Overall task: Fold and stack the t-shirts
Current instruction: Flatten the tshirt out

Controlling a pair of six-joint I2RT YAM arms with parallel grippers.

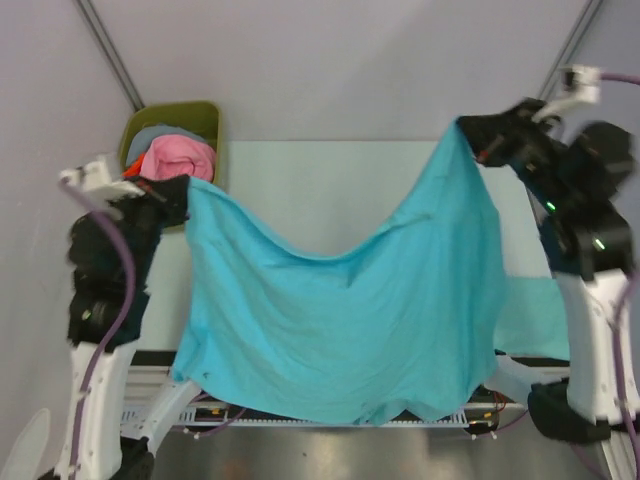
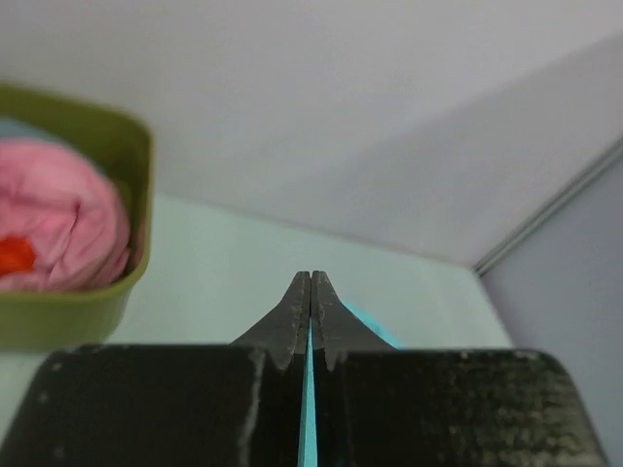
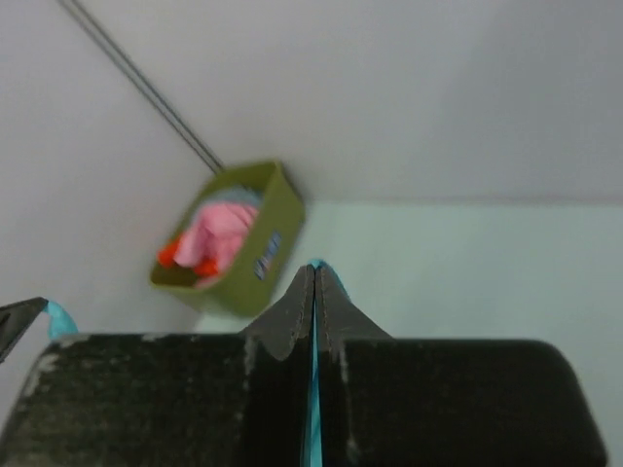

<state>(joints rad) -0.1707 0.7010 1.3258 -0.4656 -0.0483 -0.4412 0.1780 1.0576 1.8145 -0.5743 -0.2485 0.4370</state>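
Turquoise-teal short-sleeved t-shirt of thin fabric (image 1: 340, 330) hangs spread across the centre of the top view. Its upper edge runs left to right between both tools and sags in the middle. I see the left gripper (image 1: 178, 196) fully closed on the corner at mid-left. The right gripper (image 1: 472, 132) is fully closed on the corner at upper right. The body drapes toward the bottom edge. Laying it flat, in my judgement, requires carrying both corners toward the top of frame together.

Plain turquoise t-shirt (image 1: 340, 320); olive-green bin (image 1: 205, 118); pink cloth (image 1: 180, 157) inside.
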